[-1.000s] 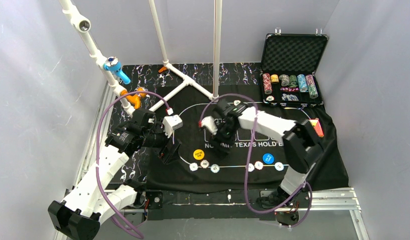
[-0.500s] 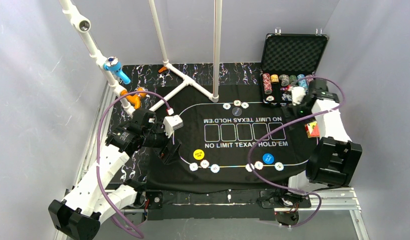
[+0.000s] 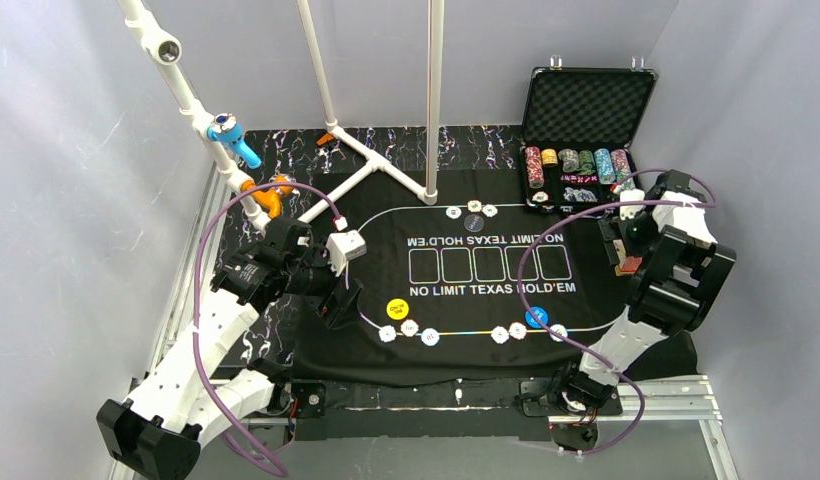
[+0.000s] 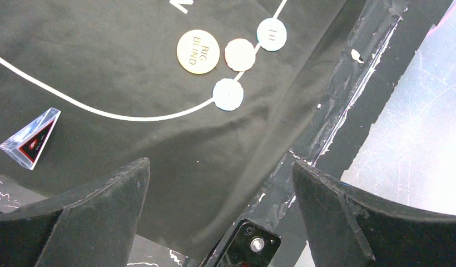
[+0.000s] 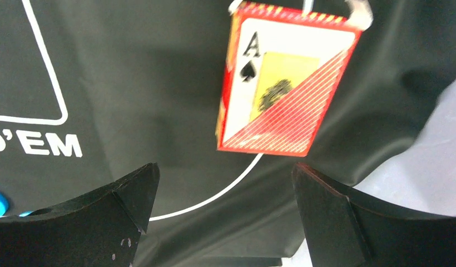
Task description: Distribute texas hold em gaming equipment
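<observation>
A red deck of playing cards (image 5: 287, 83) with an ace of spades on its face lies on the black felt mat (image 5: 131, 67). My right gripper (image 5: 226, 172) is open just short of it, with nothing between its fingers. From above, the right gripper (image 3: 618, 243) hangs over the deck (image 3: 629, 265) at the mat's right end. A yellow BIG BLIND button (image 4: 198, 51) and three pale chips (image 4: 239, 54) lie ahead of my open, empty left gripper (image 4: 220, 167). From above, the left gripper (image 3: 338, 305) is at the mat's left end. A blue button (image 3: 536, 317) has pale chips (image 3: 500, 335) beside it.
The open black case (image 3: 586, 110) holds stacks of chips at the back right. Three pale chips (image 3: 473, 206) and a dark disc (image 3: 473, 223) lie at the mat's far edge. White pipes (image 3: 381, 160) cross the back left. A clear wedge (image 4: 30, 137) lies on the mat.
My right arm swung from the mat's middle past the case to the right end, over the card deck, and its jaws widened. The left arm has not moved.
</observation>
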`<action>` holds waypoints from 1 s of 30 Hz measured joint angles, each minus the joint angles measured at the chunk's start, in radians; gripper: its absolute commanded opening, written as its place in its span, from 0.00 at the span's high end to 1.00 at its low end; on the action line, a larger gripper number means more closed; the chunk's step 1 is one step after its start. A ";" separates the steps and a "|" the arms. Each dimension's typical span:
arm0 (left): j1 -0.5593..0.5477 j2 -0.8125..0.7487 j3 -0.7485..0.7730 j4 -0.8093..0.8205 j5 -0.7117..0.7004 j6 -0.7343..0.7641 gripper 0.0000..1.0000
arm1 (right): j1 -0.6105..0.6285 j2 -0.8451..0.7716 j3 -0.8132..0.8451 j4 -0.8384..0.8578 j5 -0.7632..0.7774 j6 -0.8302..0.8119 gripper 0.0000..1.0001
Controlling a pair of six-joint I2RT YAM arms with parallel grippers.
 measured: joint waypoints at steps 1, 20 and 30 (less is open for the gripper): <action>0.000 0.000 0.000 -0.001 0.000 0.000 0.01 | -0.003 0.016 0.021 0.000 0.000 -0.003 0.02; 0.000 -0.003 0.000 -0.008 0.000 0.000 0.01 | -0.032 0.232 0.156 0.000 -0.002 -0.051 0.02; 0.000 -0.003 0.000 -0.010 0.000 0.000 0.01 | -0.035 0.261 0.178 -0.008 -0.017 -0.057 0.20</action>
